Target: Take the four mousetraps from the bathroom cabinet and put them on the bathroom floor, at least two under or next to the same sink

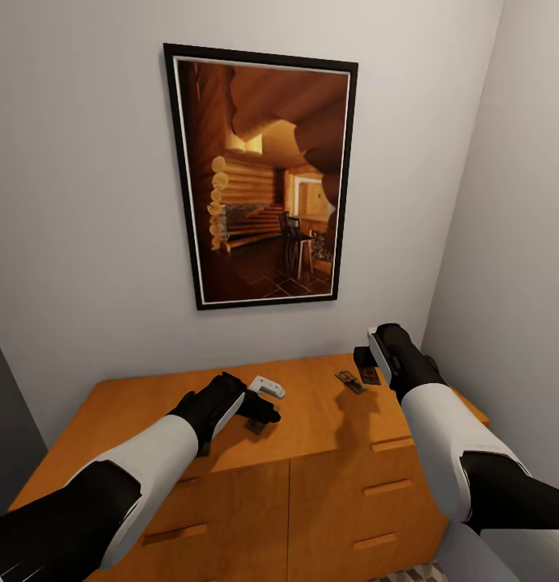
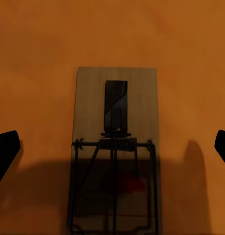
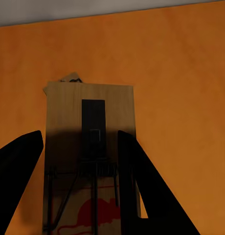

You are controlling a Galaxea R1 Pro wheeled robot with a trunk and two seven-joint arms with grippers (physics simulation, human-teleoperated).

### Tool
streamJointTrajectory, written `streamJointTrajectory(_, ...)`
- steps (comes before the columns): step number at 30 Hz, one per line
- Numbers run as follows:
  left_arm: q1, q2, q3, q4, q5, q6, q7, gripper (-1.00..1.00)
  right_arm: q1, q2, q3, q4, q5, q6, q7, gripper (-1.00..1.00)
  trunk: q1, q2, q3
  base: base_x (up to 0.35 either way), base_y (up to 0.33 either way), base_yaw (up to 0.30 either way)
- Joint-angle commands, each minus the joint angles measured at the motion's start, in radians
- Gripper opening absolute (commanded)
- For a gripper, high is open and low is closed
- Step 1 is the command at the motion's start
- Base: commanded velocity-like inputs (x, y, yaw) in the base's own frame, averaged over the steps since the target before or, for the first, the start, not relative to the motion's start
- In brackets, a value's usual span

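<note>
On the orange-brown cabinet (image 1: 150, 412) top, one mousetrap (image 1: 254, 426) lies just under my left gripper (image 1: 264, 415). In the left wrist view that mousetrap (image 2: 115, 112) lies flat between the widely spread fingers (image 2: 6, 149) of the open left gripper (image 2: 112, 149). My right gripper (image 1: 365, 361) hovers over a mousetrap (image 1: 370, 377) near the back right, with another mousetrap (image 1: 350, 381) beside it. In the right wrist view the open right gripper (image 3: 80, 142) straddles a mousetrap (image 3: 68, 112), and a corner of another mousetrap (image 3: 71, 77) peeks out behind. The sink is out of view.
A small white piece is part of the left gripper. A framed picture (image 1: 263, 178) hangs on the wall above. Walls close in on the right and back. A strip of patterned bathroom floor (image 1: 412, 574) shows at the lower right.
</note>
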Motion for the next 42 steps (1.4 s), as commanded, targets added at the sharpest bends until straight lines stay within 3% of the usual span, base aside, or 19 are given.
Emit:
streamJointTrajectory(1,-0.001,0.000,-0.003,0.000,0.004,0.005,0.000,1.00,-0.001,0.001,-0.006,-0.001,0.008,0.004,0.005,-1.00,0.004,-0.008,-0.005,0.000,0.000,0.000)
streamJointTrajectory(6,-0.001,0.000,-0.002,0.000,0.004,0.005,0.000,1.00,-0.001,0.001,-0.006,-0.001,0.008,0.004,0.005,-1.00,0.023,-0.043,-0.020,0.000,0.000,0.000)
streamJointTrajectory(27,-0.001,0.000,-0.002,0.000,0.004,0.005,0.000,1.00,-0.001,0.001,-0.006,-0.001,0.008,0.004,0.005,-1.00,0.023,-0.043,-0.020,0.000,0.000,0.000)
streamJointTrajectory(31,-0.001,0.000,-0.002,0.000,0.004,0.005,0.000,1.00,-0.001,0.001,-0.006,-0.001,0.008,0.004,0.005,-1.00,0.039,-0.071,-0.033,0.000,0.000,0.000)
streamJointTrajectory(42,-0.001,0.000,-0.002,0.000,0.004,0.006,0.000,1.00,-0.001,0.001,-0.006,-0.001,0.008,0.004,0.005,-1.00,0.039,-0.071,-0.033,0.000,0.000,0.000)
